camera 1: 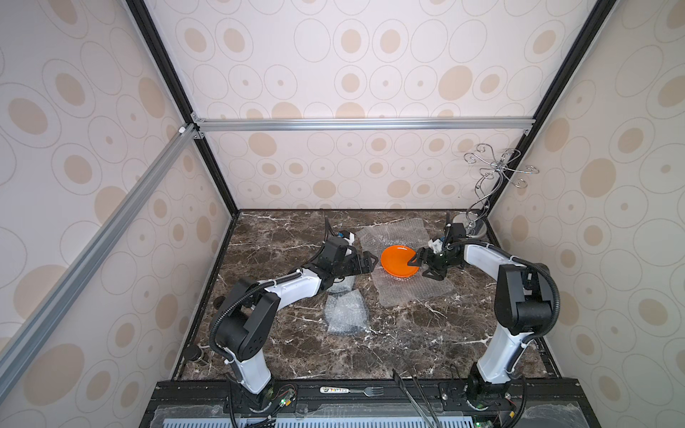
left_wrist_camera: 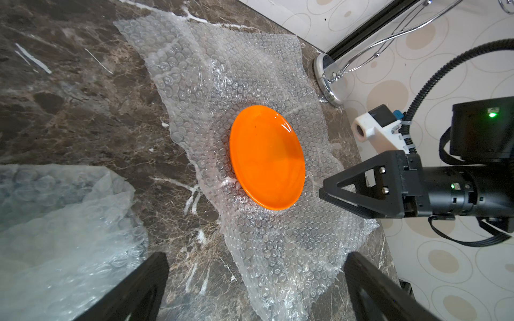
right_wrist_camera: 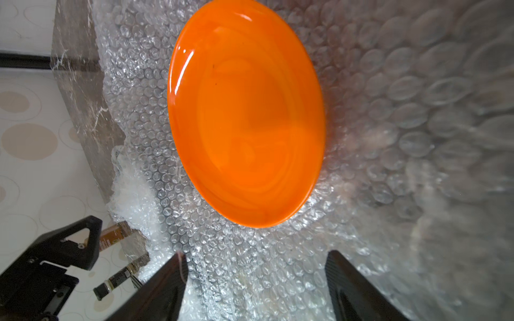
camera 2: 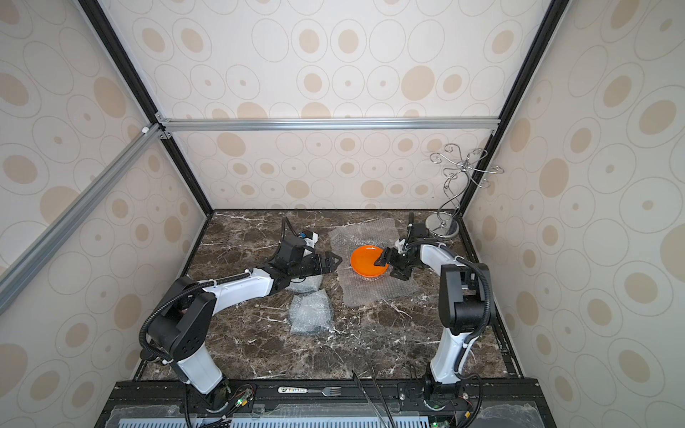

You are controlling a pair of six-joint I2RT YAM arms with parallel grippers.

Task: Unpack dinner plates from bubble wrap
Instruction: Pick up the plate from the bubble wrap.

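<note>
1. The orange plate (camera 1: pixel 399 260) (camera 2: pixel 370 260) lies flat with its hollow side up, in the middle of the far half of the marble table (camera 1: pixel 281 241).
2. The plate is round, so it has no long axis. In the wrist views (left_wrist_camera: pixel 267 157) (right_wrist_camera: pixel 246 111) it looks oval only because the cameras see it at a slant.
3. The plate rests on an opened bubble wrap sheet (camera 1: pixel 406 294) (left_wrist_camera: pixel 250 83) and is fully uncovered. The long axis of the sheet runs from the back wall toward the front edge, and its near end leans a little to the right side.
4. The right gripper (camera 1: pixel 420 267) (right_wrist_camera: pixel 256 254) has its fingers spread. Only the sheet shows between them, and the plate is just ahead of the tips. In both top views one finger overlaps the right rim of the plate, but the left wrist view shows a small gap.
5. The left gripper (camera 1: pixel 370 260) (left_wrist_camera: pixel 256 257) is spread wide and holds nothing. It points at the left edge of the plate and stays apart from it.
6. A wrapped bundle (camera 1: pixel 346 313) (camera 2: pixel 311 313) lies nearer the front, beside the left arm. I cannot tell what is inside.
7. A chrome wire stand (camera 1: pixel 478 228) is in the back right corner.
</note>
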